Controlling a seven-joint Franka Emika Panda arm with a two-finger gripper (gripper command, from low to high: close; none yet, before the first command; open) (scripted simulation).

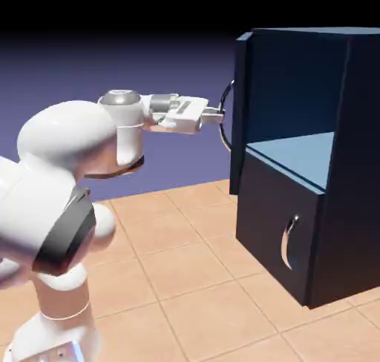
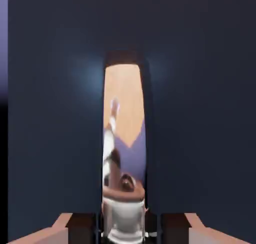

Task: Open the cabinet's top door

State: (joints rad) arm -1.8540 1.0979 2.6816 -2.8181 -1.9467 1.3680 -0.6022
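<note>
The dark navy cabinet stands at the right of the exterior view. Its top door is swung out and shows edge-on, baring the upper compartment. My gripper reaches level from the left and is shut on the top door's curved silver handle. In the hand view the door panel fills the picture. The mirror-like handle runs up the middle, clamped at the bottom by my gripper, with the fingertips on either side of it.
A light blue shelf shows inside the opened upper compartment. Below it the shorter lower door is shut, and its silver handle faces out. The tiled floor stretches between the robot's base and the cabinet.
</note>
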